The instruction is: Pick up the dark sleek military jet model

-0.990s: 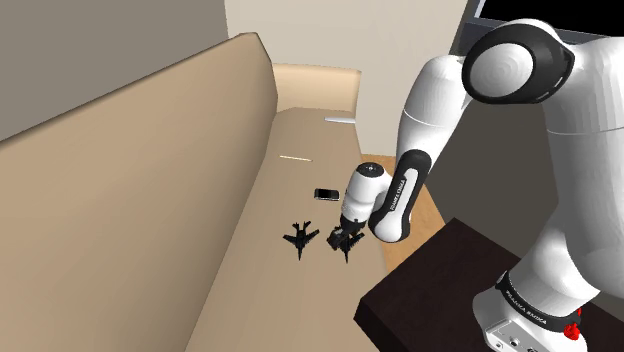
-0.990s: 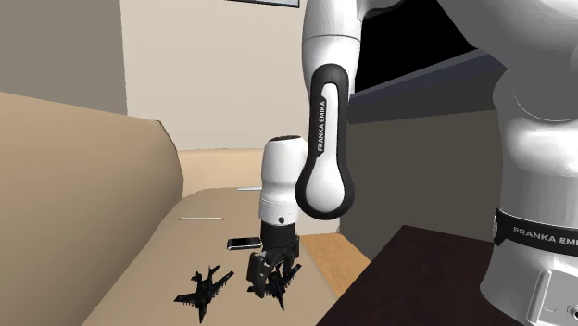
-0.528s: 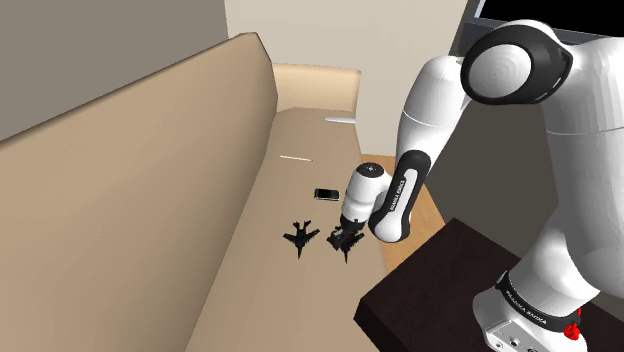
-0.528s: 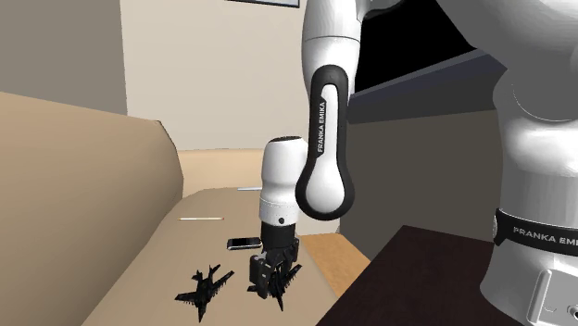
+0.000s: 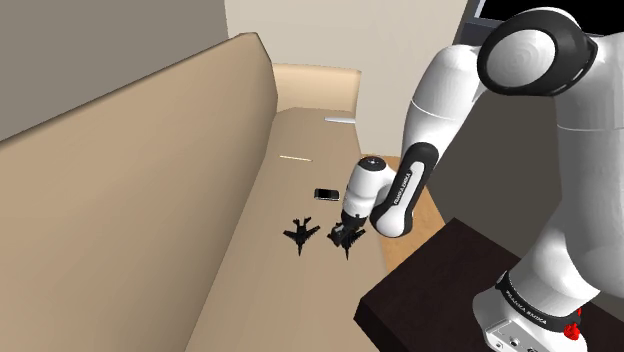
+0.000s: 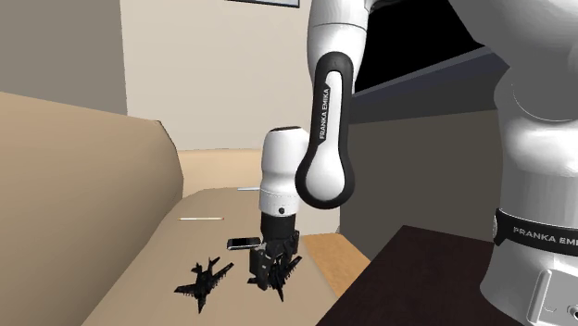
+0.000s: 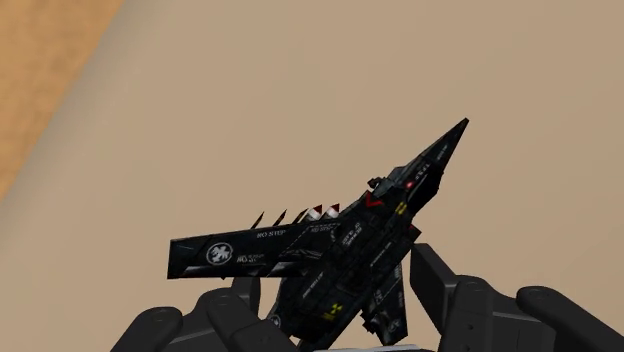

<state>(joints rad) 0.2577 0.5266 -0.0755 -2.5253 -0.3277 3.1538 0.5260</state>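
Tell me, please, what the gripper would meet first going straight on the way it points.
The dark jet model sits clasped in the gripper's fingers; beyond it lies the tan sofa seat, seemingly close below, though depth is unclear.

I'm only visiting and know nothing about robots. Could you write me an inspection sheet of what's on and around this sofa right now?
Surface: beige sofa seat, flat.
Job's things: black jet model clasped in the gripper, nose pointing away from the hand.
Clutter: second black jet lifted off the seat beside the gripper; dark phone-like slab; thin white stick; white flat item farther along.
Grippers: black, shut on the jet model.
Cables: nothing seen.
Surroundings: backrest, dark stand, wooden floor.
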